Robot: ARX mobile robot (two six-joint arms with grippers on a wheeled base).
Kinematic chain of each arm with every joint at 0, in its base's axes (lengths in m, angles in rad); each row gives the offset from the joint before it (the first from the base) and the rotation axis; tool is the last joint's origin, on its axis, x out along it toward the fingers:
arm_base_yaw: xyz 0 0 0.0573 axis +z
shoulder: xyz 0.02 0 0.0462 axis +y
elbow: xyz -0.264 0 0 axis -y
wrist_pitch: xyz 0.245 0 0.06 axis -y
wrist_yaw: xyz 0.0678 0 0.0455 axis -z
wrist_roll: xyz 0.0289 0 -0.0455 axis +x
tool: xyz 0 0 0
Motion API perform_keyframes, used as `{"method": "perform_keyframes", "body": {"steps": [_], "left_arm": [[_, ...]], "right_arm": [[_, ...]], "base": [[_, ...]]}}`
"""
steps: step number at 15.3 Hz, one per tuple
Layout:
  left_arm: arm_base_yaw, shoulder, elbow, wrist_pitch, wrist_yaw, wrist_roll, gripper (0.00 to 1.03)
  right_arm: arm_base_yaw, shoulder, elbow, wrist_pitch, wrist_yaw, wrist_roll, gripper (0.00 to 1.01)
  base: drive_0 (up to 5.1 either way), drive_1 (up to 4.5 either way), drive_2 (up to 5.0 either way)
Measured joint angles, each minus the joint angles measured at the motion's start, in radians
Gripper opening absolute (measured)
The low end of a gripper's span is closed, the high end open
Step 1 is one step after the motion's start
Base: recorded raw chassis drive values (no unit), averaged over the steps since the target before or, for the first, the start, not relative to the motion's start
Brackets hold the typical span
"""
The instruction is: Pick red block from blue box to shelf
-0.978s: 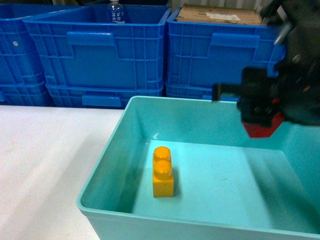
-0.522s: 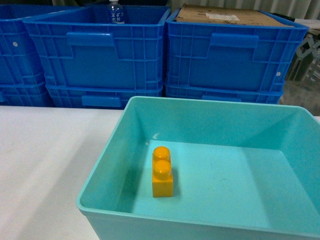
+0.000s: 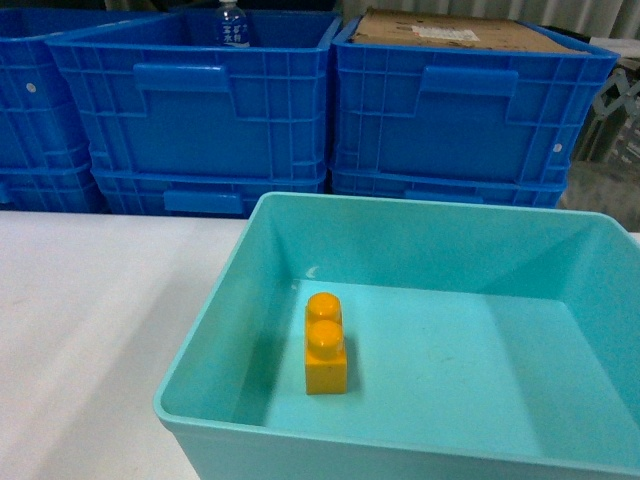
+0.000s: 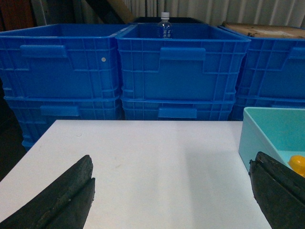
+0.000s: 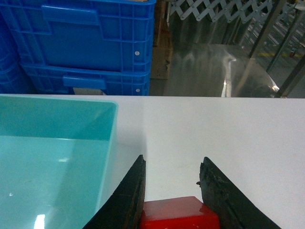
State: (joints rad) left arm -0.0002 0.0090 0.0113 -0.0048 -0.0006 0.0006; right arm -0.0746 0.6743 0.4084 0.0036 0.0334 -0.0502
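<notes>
Already the red block (image 5: 178, 213) was out of the blue box (image 3: 205, 335): the right tool (image 5: 171, 183) had its two dark fingers pressed on both sides of it, above the white table (image 5: 228, 138), with the box's rim at about 9 o'clock from the tool. I judged that the block was held this way, clear of the box wall, so that it could be carried toward the shelf. Shiny metal bars and a folding grate stood at about 1 o'clock in the right wrist view, but I could not tell if this was the shelf.

The left tool (image 4: 171, 191) hung wide open and empty over the table, the box at its 3 o'clock, probably because it was not needed for this step.

To count: one red block, one yellow brick (image 3: 325, 345) with two studs remaining on the box floor, one turquoise box. Behind the table, at 12 o'clock, stood dark blue crates (image 3: 200, 100), at least three stacks of them, one bottle (image 3: 232, 24) in the middle crate, and one piece of cardboard (image 3: 440, 30) on another.
</notes>
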Motion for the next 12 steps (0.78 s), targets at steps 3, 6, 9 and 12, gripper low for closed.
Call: {"method": "perform_keyframes", "body": {"steps": [3, 6, 9, 12], "left_arm": [[0.0, 0.0, 0.0, 0.0, 0.0, 0.0, 0.98], [0.0, 0.0, 0.0, 0.0, 0.0, 0.0, 0.98], [0.0, 0.0, 0.0, 0.0, 0.0, 0.0, 0.98], [0.0, 0.0, 0.0, 0.0, 0.0, 0.0, 0.98]], "right_arm": [[0.037, -0.044, -0.015, -0.04, 0.012, 0.0, 0.29], [-0.04, -0.077, -0.048, -0.044, -0.051, -0.005, 0.29], [-0.104, -0.147, -0.073, -0.069, -0.134, -0.028, 0.29], [-0.103, -0.153, -0.073, -0.062, -0.132, -0.029, 0.29]], "base": [[0.0, 0.0, 0.0], [0.0, 0.0, 0.0], [0.0, 0.0, 0.0], [0.0, 0.0, 0.0]]}}
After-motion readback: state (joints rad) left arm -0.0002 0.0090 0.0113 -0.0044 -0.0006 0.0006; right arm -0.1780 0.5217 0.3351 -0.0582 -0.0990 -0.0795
